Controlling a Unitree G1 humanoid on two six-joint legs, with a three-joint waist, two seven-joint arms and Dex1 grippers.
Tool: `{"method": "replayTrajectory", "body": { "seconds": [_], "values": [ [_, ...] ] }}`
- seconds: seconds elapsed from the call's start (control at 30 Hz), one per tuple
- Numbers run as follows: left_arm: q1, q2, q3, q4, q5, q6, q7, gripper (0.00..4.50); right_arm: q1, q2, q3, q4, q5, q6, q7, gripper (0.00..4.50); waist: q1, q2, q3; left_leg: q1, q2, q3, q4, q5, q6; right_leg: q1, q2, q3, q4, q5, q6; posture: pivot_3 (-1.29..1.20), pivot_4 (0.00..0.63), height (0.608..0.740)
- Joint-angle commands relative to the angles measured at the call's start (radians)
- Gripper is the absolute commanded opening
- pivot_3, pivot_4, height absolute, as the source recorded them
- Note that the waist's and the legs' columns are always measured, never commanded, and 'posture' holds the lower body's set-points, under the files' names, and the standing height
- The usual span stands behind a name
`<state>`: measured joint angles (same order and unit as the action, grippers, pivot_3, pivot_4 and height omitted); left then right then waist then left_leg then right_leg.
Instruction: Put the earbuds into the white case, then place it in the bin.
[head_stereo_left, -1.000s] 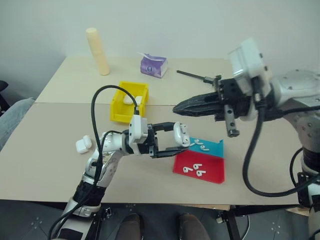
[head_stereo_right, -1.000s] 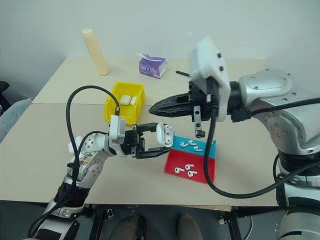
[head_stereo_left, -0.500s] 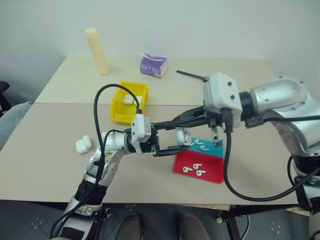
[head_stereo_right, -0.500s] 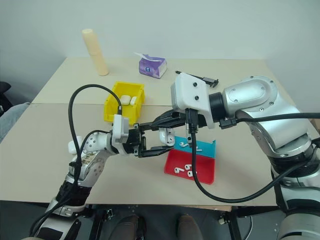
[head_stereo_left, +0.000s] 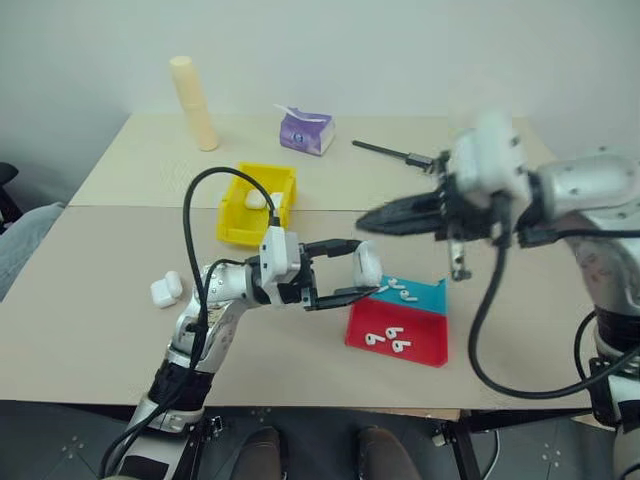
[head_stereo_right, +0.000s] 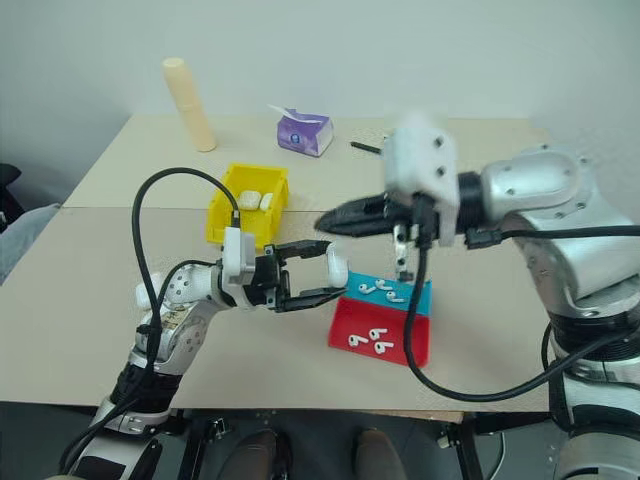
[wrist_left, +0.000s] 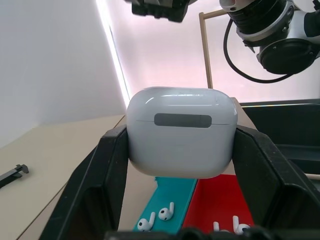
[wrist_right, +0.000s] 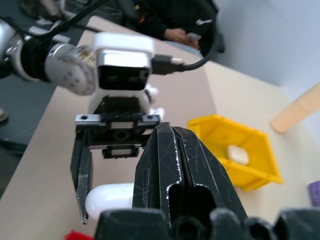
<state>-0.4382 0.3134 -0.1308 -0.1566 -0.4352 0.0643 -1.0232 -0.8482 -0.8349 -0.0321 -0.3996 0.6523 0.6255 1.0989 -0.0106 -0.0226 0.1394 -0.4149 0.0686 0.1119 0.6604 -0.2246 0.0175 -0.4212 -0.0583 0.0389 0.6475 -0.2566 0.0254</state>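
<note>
Silver-grey jointed arms carry white camera housings at the wrists, each trailing a looping black cable. The left gripper and right gripper end in black fingers, scuffed with fine scratches.

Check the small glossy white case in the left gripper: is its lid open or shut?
Shut. The small glossy white case sits clamped between the left gripper's black fingers, its lid seam closed all along.
</note>
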Motion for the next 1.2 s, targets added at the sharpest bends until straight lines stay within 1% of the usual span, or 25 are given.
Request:
{"method": "replayTrajectory", "body": {
  "seconds": [0.03,0.13,0.17,0.23,0.3,0.33,0.4,0.47,0.5,0.6,0.67,0.73,0.77,0.8,0.83,0.87,0.93,1.07,1.13,1.17,1.2],
  "values": [
    [-0.001,-0.04,0.082,-0.06,-0.006,-0.048,0.125,2.8,0.054,-0.009,-0.098,-0.017,0.021,0.021,-0.075,0.03,0.004,0.0,0.0,0.0,0.0,0.0,0.0,0.0,0.0,0.0,0.0,0.0,0.0,0.0,0.0,0.0,0.15,0.74],
    [-0.079,-0.086,0.156,-0.009,0.152,-0.075,0.391,2.8,0.18,-0.007,-0.15,-0.048,0.019,0.042,-0.137,0.03,0.011,0.0,0.0,0.0,-0.001,-0.001,0.0,0.0,0.0,0.002,0.0,-0.001,0.0,0.0,0.0,0.0,0.15,0.74],
    [-0.099,-0.09,0.168,0.004,0.19,-0.072,0.447,2.8,0.206,-0.006,-0.158,-0.056,0.019,0.042,-0.148,0.03,0.013,0.0,0.0,0.0,-0.001,-0.001,0.0,0.0,0.0,0.001,0.0,0.0,0.0,0.0,0.001,0.0,0.15,0.74],
    [-0.19,-0.105,0.208,0.101,0.286,-0.031,0.638,2.8,0.268,-0.001,-0.16,-0.067,0.014,0.046,-0.172,0.03,0.019,0.0,0.0,0.001,-0.001,-0.001,0.0,0.0,0.0,0.001,0.0,0.0,0.0,0.001,0.001,0.0,0.15,0.74],
    [-0.302,-0.115,0.238,0.25,0.371,0.028,0.825,2.8,0.308,0.005,-0.151,-0.065,0.009,0.054,-0.193,0.03,0.02,-0.001,0.0,0.001,-0.002,-0.001,0.0,0.0,0.0,0.002,0.0,0.0,0.0,0.001,0.001,0.0,0.15,0.74],
    [-0.34,-0.112,0.241,0.312,0.399,0.053,0.875,2.8,0.321,0.005,-0.14,-0.063,-0.001,0.048,-0.196,0.03,0.02,-0.001,0.0,0.0,-0.002,-0.001,0.0,0.0,0.0,0.001,0.0,0.0,0.0,0.001,0.002,0.0,0.15,0.74],
    [-0.385,-0.102,0.232,0.409,0.448,0.046,0.936,2.8,0.332,0.001,-0.121,-0.057,-0.019,0.042,-0.203,0.03,0.018,0.0,0.0,0.0,-0.002,-0.001,0.0,0.0,0.0,0.001,0.0,0.0,-0.001,0.001,0.002,0.0,0.15,0.74],
    [-0.41,-0.094,0.219,0.493,0.464,0.067,0.947,2.8,0.337,-0.008,-0.103,-0.053,-0.04,0.039,-0.206,0.03,0.017,0.0,0.0,0.0,-0.002,-0.001,0.0,0.0,0.0,0.001,0.0,0.0,-0.001,0.001,0.002,0.0,0.15,0.74],
    [-0.415,-0.089,0.208,0.537,0.478,0.036,0.948,2.8,0.339,-0.012,-0.099,-0.051,-0.047,0.038,-0.208,0.03,0.017,0.0,0.0,-0.001,-0.002,0.0,0.0,0.0,0.0,0.0,0.0,0.0,-0.001,0.001,0.002,0.0,0.15,0.74],
    [-0.431,-0.097,0.21,0.615,0.462,0.054,0.936,2.8,0.34,-0.014,-0.099,-0.048,-0.055,0.047,-0.216,0.03,0.02,-0.001,0.0,-0.001,-0.002,0.002,0.0,0.0,0.0,-0.001,0.0,0.0,-0.001,0.001,0.002,0.0,0.15,0.74],
    [-0.434,-0.094,0.195,0.666,0.474,0.02,0.925,2.8,0.345,-0.017,-0.099,-0.052,-0.058,0.057,-0.225,0.03,0.021,-0.001,0.0,-0.001,-0.002,0.004,0.0,0.0,0.0,-0.001,0.0,-0.001,-0.001,0.001,0.002,0.0,0.15,0.74],
    [-0.444,-0.097,0.197,0.711,0.482,0.002,0.948,3.51,0.354,-0.02,-0.096,-0.06,-0.062,0.058,-0.231,0.0,0.022,-0.001,0.0,-0.001,-0.002,0.004,0.0,0.0,0.0,0.0,0.0,-0.001,-0.001,0.001,0.002,0.0,0.15,0.74],
    [-0.446,-0.098,0.2,0.72,0.48,0.0,0.952,3.72,0.356,-0.021,-0.096,-0.064,-0.062,0.059,-0.233,0.0,0.022,-0.001,0.0,-0.001,-0.002,0.004,0.0,0.0,0.0,0.0,0.0,-0.001,-0.001,0.001,0.002,0.0,0.15,0.74],
    [-0.447,-0.098,0.199,0.725,0.485,-0.016,0.962,4.1,0.359,-0.022,-0.096,-0.068,-0.062,0.061,-0.234,0.0,0.022,-0.001,0.0,-0.001,-0.002,0.005,0.0,0.0,0.0,0.0,0.0,-0.001,-0.001,0.001,0.002,0.0,0.15,0.74],
    [-0.446,-0.102,0.2,0.718,0.48,-0.012,0.963,4.36,0.362,-0.025,-0.095,-0.071,-0.063,0.061,-0.235,0.0,0.022,-0.001,0.0,-0.002,-0.002,0.005,0.0,0.0,0.0,0.0,0.0,-0.001,-0.001,0.001,0.002,0.0,0.15,0.74],
    [-0.443,-0.101,0.197,0.707,0.478,-0.004,0.956,4.44,0.363,-0.025,-0.094,-0.074,-0.063,0.062,-0.236,0.0,0.022,-0.001,0.0,-0.002,-0.002,0.004,0.0,0.0,0.0,0.0,0.0,-0.001,-0.001,0.001,0.002,0.0,0.15,0.74],
    [-0.436,-0.098,0.19,0.694,0.482,-0.001,0.955,4.44,0.364,-0.025,-0.089,-0.077,-0.062,0.066,-0.239,0.0,0.021,-0.001,0.0,-0.002,-0.002,0.004,0.0,0.0,0.0,0.0,0.0,-0.001,-0.001,0.001,0.002,0.0,0.15,0.74],
    [-0.392,-0.081,0.183,0.614,0.455,0.01,0.885,4.44,0.372,-0.028,-0.061,-0.072,-0.089,0.059,-0.244,0.0,0.02,-0.001,0.0,-0.001,-0.002,0.005,0.0,0.0,0.0,0.0,0.0,-0.001,-0.001,0.001,0.002,0.0,0.15,0.74],
    [-0.379,-0.054,0.197,0.521,0.343,0.196,0.728,4.44,0.384,-0.029,-0.052,-0.072,-0.097,0.05,-0.234,0.0,0.02,-0.001,0.0,-0.001,-0.002,0.005,0.0,0.0,0.0,-0.001,0.0,-0.001,-0.001,0.001,0.002,0.0,0.15,0.74],
    [-0.355,-0.047,0.211,0.458,0.294,0.249,0.685,4.44,0.392,-0.032,-0.049,-0.07,-0.102,0.039,-0.224,0.0,0.019,-0.001,0.0,-0.002,-0.002,0.005,0.0,0.0,0.0,-0.001,0.0,-0.001,-0.001,0.001,0.002,0.0,0.15,0.74],
    [-0.32,-0.044,0.223,0.389,0.261,0.261,0.663,4.44,0.398,-0.036,-0.047,-0.064,-0.103,0.03,-0.209,0.0,0.016,-0.001,0.0,-0.002,-0.002,0.005,0.0,0.001,0.0,-0.001,0.0,-0.001,0.0,0.001,0.002,0.0,0.15,0.74]
  ]
}}
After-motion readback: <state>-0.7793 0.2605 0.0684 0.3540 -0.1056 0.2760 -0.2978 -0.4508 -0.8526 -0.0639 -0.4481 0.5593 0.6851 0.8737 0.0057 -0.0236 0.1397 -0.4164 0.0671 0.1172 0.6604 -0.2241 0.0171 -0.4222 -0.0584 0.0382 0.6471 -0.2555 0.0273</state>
